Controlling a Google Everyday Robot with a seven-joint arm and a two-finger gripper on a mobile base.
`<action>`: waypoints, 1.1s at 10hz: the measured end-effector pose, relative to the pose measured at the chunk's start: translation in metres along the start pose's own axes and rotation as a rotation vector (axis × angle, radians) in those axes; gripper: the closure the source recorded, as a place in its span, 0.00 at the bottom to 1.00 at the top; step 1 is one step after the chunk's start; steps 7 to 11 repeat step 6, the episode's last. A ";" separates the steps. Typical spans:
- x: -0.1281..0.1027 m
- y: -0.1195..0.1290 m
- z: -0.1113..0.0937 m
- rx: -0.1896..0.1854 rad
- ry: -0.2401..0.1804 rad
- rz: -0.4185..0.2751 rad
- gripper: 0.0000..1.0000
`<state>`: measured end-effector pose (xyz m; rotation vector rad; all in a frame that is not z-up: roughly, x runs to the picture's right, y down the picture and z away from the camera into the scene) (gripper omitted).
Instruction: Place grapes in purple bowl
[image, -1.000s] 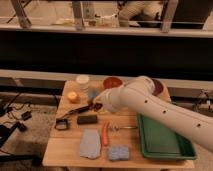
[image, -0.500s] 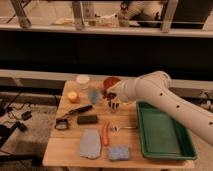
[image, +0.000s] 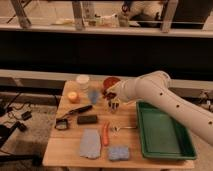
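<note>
My gripper (image: 114, 104) hangs down from the white arm over the middle of the wooden table (image: 70, 150), just in front of an orange-red bowl (image: 111, 81). A small dark reddish lump (image: 106, 92) shows at the gripper's left side. It may be the grapes, but I cannot tell, nor whether it is held. The purple bowl does not show. It may be hidden behind the arm.
A green tray (image: 162, 132) fills the table's right side. An orange fruit (image: 73, 96), white cup (image: 82, 80), bluish glass (image: 93, 95), black brush (image: 75, 112) and black block (image: 87, 119) lie at the left. A carrot-like item (image: 105, 134), blue cloth (image: 90, 143) and blue sponge (image: 118, 152) lie in front.
The arm has swung to the right, from over the table's left-middle to just in front of the orange-red bowl. It has barely moved in the last half second.
</note>
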<state>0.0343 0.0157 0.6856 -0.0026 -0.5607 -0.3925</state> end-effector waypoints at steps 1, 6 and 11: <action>0.001 -0.001 0.000 0.009 0.004 0.008 0.94; 0.083 -0.010 -0.010 0.112 0.088 0.128 0.94; 0.083 -0.010 -0.010 0.112 0.088 0.128 0.94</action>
